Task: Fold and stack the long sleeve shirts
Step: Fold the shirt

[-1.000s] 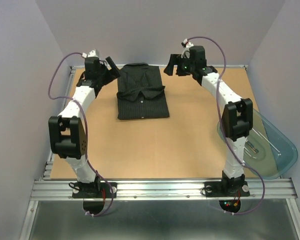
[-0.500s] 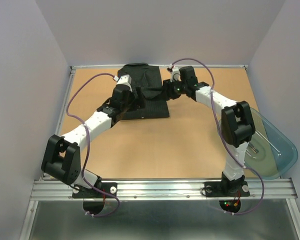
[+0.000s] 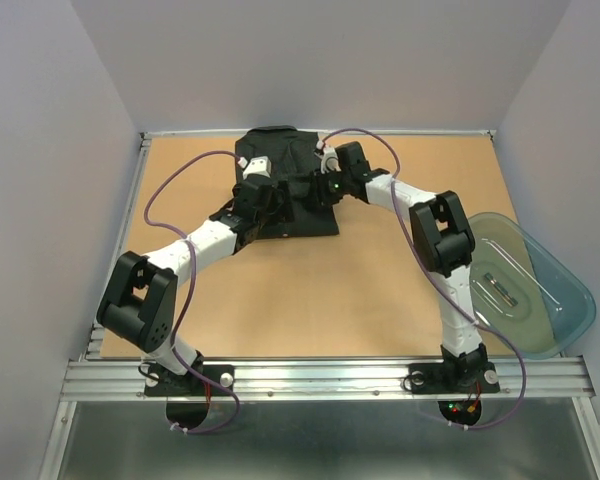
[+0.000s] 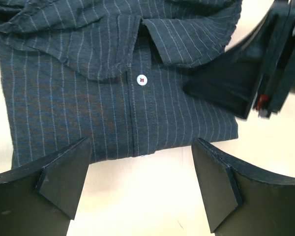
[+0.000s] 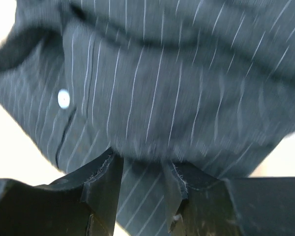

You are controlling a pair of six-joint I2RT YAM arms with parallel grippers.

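Observation:
One black pinstriped long sleeve shirt (image 3: 280,150) lies folded at the far middle of the table, collar and white buttons up. It also shows in the left wrist view (image 4: 88,98) and fills the right wrist view (image 5: 187,73). My left gripper (image 3: 252,200) is wide open and empty (image 4: 141,162), over bare table just off the shirt's folded edge. My right gripper (image 3: 315,190) lies on the shirt's right side. Its jaws stand a narrow gap apart with striped cloth between them (image 5: 142,172). Its black finger (image 4: 231,81) rests on the shirt's corner in the left wrist view.
A clear bluish plastic bin (image 3: 565,300) sits at the table's right edge beside the right arm, with a small tool in it. Grey walls close in the far side and both flanks. A metal rail (image 3: 320,375) runs along the near edge.
Both arms have swung in from the far corners to the shirt. The shirt's upper part has stayed where it was. The left gripper stays open.

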